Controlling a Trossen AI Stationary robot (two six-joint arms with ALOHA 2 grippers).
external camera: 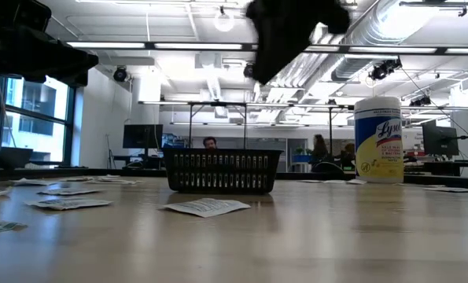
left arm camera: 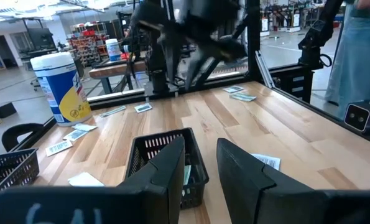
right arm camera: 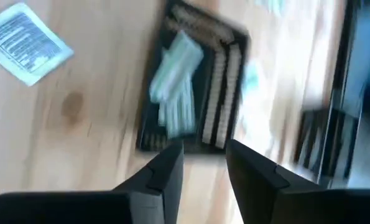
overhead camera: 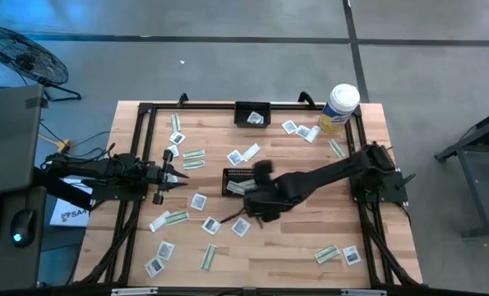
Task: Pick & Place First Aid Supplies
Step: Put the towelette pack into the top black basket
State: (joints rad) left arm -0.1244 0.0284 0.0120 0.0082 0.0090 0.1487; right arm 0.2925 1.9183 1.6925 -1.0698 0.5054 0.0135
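Observation:
Small paper packets lie flat and scattered over the wooden table: square white ones such as the packet (overhead camera: 198, 201) and the packet (right arm camera: 27, 40), and narrow pale green strips such as the strip (overhead camera: 209, 256). Several green strips (right arm camera: 175, 87) lie inside the middle black basket (overhead camera: 237, 182). My right gripper (overhead camera: 256, 197) (right arm camera: 203, 149) hangs open and empty above the table at that basket's near side. My left gripper (overhead camera: 178, 175) (left arm camera: 200, 146) waits open at the table's left, pointing toward the basket (left arm camera: 166, 163).
A second black basket (overhead camera: 252, 113) holding a packet sits at the far edge. The white-and-yellow canister (overhead camera: 339, 107) (external camera: 377, 140) stands at the far right corner. A black frame rail (overhead camera: 142, 148) runs round the tabletop. Bare wood lies near the right side (overhead camera: 310, 222).

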